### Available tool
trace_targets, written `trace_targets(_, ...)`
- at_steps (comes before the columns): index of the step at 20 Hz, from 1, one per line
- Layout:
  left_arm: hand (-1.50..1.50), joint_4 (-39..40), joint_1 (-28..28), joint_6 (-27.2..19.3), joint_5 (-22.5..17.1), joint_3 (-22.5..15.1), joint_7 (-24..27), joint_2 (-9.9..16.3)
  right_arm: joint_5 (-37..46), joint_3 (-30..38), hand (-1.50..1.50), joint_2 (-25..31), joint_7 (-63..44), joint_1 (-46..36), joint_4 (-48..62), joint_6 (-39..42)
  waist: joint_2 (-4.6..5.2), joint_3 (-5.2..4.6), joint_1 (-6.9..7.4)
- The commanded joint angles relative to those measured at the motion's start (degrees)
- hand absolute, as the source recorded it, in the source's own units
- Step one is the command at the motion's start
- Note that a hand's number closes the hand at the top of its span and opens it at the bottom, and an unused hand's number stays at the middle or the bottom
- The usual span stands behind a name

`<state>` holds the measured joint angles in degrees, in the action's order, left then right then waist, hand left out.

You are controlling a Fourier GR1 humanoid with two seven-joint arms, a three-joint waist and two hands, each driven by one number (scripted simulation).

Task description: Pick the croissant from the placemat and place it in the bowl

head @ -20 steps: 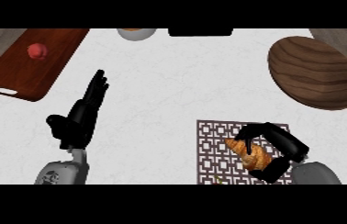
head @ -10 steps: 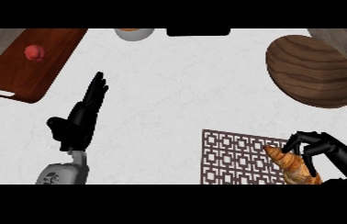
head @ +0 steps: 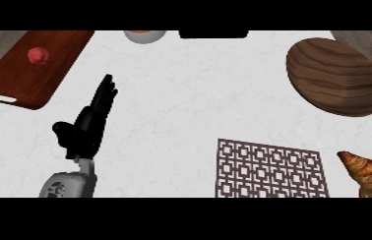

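Note:
The golden-brown croissant (head: pixel 356 167) shows at the right edge of the head view, just right of the placemat (head: pixel 270 169) and no longer over it. The picture's border cuts part of it off, and whether anything holds it cannot be seen. The placemat is a brown lattice-patterned mat at the lower right with nothing on it. The wooden bowl (head: pixel 333 76) stands at the upper right, above the croissant. My left hand (head: pixel 85 127) rests open at the lower left, fingers pointing up. My right hand does not show.
A dark wooden cutting board (head: pixel 54 86) with a small red item (head: pixel 38 55) lies at the upper left. A pale round cup (head: pixel 144 36) and a black object (head: pixel 213 34) sit along the far edge.
The croissant has travelled right, from above the placemat to beyond its right side. The right hand that was shut on it has slid out of view. The left hand has stayed still.

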<state>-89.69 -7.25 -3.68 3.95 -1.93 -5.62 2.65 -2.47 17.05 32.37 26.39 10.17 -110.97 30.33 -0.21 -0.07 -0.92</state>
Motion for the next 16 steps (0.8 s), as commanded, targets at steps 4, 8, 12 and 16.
trace_targets(4, 0.00, 0.4, 1.0, 0.8, -0.1, 0.5, 1.8, 0.4, -12.6, 10.1, 1.50, 4.8, -18.6, -3.4, -9.3, 2.2, 0.08, 0.01, 0.51)
trace_targets(8, 0.00, 2.0, 0.8, -0.8, 2.0, -1.5, 3.0, -1.5, -16.4, 7.7, 1.50, 6.1, -32.2, -13.9, -8.8, -4.0, 0.16, -0.02, 1.04)
trace_targets(12, 0.00, 1.7, 0.2, 2.3, -1.4, 1.0, 2.2, 0.6, -10.4, 3.9, 1.50, 8.1, -35.7, -25.4, 0.0, -7.9, 0.37, -0.01, 1.94)
trace_targets(16, 0.00, -4.3, -0.7, 0.0, 0.7, -1.9, -4.3, -1.4, -8.0, 3.9, 1.50, 9.9, -31.4, -29.4, 10.9, -3.6, 0.24, 0.08, 1.64)
